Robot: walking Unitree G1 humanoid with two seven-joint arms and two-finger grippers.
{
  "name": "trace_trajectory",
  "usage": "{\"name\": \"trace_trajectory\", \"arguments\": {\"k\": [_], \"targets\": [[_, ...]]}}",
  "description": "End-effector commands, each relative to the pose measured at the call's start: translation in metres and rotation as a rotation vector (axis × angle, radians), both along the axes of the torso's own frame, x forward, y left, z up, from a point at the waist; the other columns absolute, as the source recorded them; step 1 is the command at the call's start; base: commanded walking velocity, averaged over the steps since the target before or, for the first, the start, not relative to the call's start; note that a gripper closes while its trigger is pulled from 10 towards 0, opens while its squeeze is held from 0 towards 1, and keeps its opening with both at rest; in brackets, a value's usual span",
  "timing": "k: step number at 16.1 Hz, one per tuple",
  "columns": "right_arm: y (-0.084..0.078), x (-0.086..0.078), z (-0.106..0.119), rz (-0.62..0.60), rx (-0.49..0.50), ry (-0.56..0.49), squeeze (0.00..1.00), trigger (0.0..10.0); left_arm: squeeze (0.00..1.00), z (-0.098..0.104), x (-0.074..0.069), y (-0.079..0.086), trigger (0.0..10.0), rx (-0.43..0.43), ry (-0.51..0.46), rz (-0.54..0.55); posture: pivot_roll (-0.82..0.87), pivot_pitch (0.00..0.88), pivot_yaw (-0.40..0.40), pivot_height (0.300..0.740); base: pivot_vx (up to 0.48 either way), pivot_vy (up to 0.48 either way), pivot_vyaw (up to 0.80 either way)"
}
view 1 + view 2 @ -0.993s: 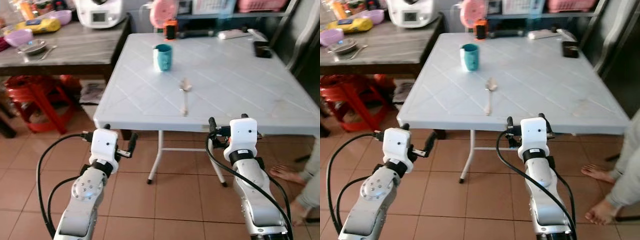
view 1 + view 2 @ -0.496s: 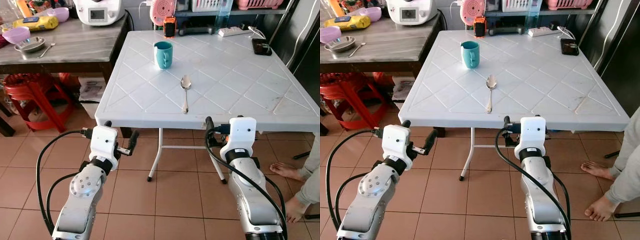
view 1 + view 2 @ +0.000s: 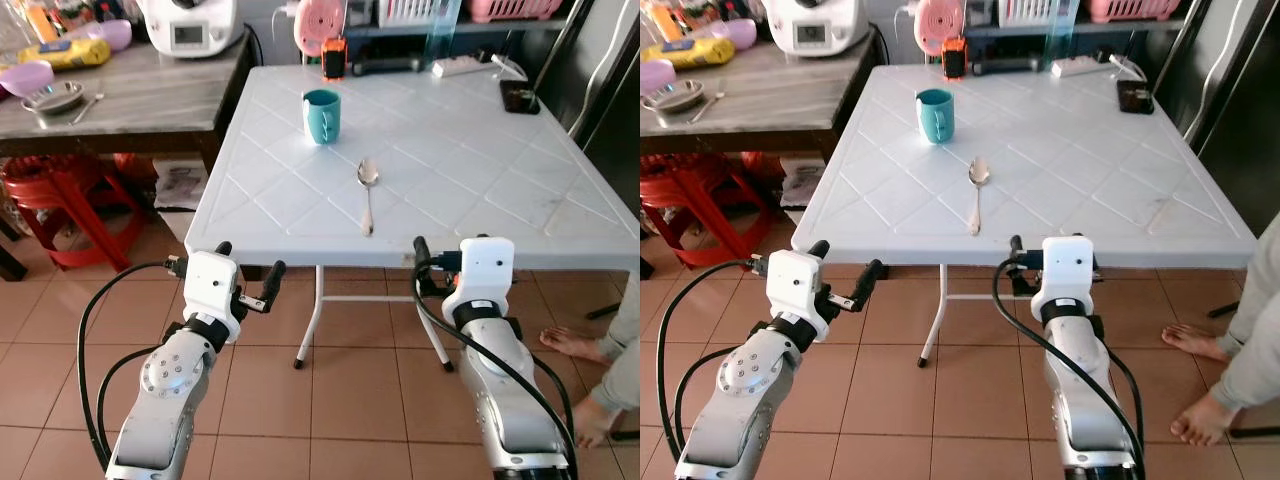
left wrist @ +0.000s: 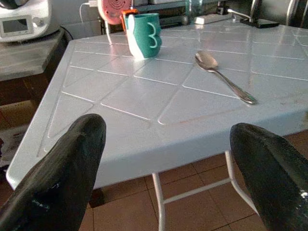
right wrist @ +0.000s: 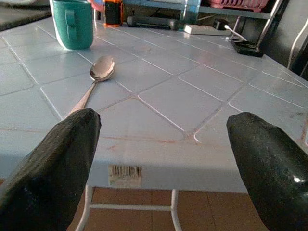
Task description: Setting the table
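Lying on the white tabletop [image 3: 480, 190]: one spoon [image 3: 367, 195], bowl toward the far side, handle end near the near edge, roughly mid-width. One teal mug [image 3: 322, 115] stands upright farther back and slightly left of it, well apart from the spoon. Right half of the tabletop is bare panel out to the right edge; a dark phone-like item [image 3: 520, 99] sits at the far right corner, an orange-black gadget [image 3: 333, 58] and a white power strip [image 3: 463, 66] along the far edge.

Both arms are raised in front of the near edge, wrists above tabletop level, neither touching it. Left tool [image 3: 247, 283] hangs off the near left corner, two black fingers [image 4: 62, 178] spread wide, released, nothing between them. Right tool [image 3: 440, 262] sits just in front of the near edge, right of the spoon handle; fingers [image 5: 53, 163] likewise spread, released, empty. Right wrist view has the spoon handle just beyond the left-hand finger tip, and a barcode sticker [image 5: 124, 173] on the edge face.

Tiled floor [image 3: 340, 400] is open under the folding legs. A dark wooden side table [image 3: 130, 95] abuts the left side, carrying bowls and a white appliance [image 3: 195, 22]; red stools [image 3: 60, 195] beneath. A person's bare feet [image 3: 1195, 380] stand on the floor at right.
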State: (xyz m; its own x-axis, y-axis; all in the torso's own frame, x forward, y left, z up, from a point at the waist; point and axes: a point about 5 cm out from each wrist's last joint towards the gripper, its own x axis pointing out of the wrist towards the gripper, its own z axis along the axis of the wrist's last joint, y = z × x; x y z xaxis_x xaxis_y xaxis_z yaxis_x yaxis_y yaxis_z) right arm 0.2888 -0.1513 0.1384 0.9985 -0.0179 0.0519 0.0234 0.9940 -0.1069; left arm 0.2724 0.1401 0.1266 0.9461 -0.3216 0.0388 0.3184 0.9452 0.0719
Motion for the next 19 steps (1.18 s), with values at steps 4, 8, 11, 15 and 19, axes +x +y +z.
{"name": "trace_trajectory", "arguments": {"k": [4,8,11,15,19], "targets": [[0.004,-0.001,0.005,0.018,0.012,-0.019,0.00,10.0,0.00,0.001,-0.002,0.002,10.0,0.004,0.004,-0.007,-0.02,0.098,0.067,0.740,0.401,0.000,0.00],[0.004,-0.001,0.005,0.019,0.014,-0.018,0.00,10.0,0.00,0.000,-0.002,0.002,10.0,0.007,0.007,-0.009,-0.02,0.101,0.069,0.740,0.405,0.000,0.00],[0.005,-0.002,0.005,0.015,0.017,-0.017,0.00,10.0,0.00,-0.001,-0.003,0.004,10.0,0.022,0.014,-0.012,-0.02,0.104,0.074,0.740,0.278,0.000,0.00],[0.011,-0.004,0.003,0.032,0.059,-0.004,0.00,10.0,0.00,-0.001,-0.005,0.005,10.0,0.011,0.019,-0.008,-0.02,0.110,0.080,0.740,0.069,0.000,0.00],[0.022,-0.004,0.003,0.076,0.110,0.010,0.00,10.0,0.00,-0.005,-0.010,0.007,10.0,0.030,0.043,-0.023,-0.01,0.121,0.082,0.740,0.000,0.000,0.00]]}}
